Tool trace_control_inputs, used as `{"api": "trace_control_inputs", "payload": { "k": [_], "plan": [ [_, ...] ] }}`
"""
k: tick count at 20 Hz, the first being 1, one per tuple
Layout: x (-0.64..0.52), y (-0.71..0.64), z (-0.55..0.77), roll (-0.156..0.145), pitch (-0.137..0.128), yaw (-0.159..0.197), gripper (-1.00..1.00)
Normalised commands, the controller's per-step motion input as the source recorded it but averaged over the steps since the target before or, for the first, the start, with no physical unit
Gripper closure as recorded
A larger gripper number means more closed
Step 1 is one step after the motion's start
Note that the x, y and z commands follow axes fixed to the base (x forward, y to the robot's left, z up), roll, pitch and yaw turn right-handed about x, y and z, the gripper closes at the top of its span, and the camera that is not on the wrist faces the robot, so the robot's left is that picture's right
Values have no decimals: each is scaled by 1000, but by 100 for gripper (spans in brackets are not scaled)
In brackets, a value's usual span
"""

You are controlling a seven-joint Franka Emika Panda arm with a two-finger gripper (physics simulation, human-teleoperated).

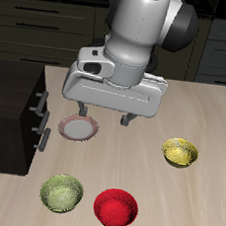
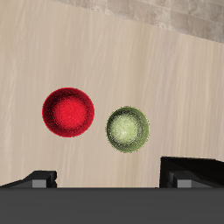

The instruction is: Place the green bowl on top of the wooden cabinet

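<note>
With the gripper hanging high, jaws spread wide and empty, the green bowl sits near the worktop's front edge beside the red bowl, so descend squarely over one rim before closing.

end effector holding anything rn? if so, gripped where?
Nothing held. The end effector is open above the table, fingers apart and bare. The green bowl sits free on the table.
</note>
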Motion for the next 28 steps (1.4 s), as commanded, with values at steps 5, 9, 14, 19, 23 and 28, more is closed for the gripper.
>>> {"api": "trace_control_inputs", "payload": {
  "k": [5, 9, 14, 19, 23, 28],
  "plan": [
    [17, 14, -213, 7, 22, 12, -100],
    [42, -9, -202, -4, 17, 7, -100],
    [65, -16, -274, 2, 15, 1, -100],
    [34, -14, -207, -1, 17, -1, -100],
    [40, -66, -289, -9, 28, 5, -100],
    [7, -34, -157, -6, -3, 19, -100]
  ]
}}
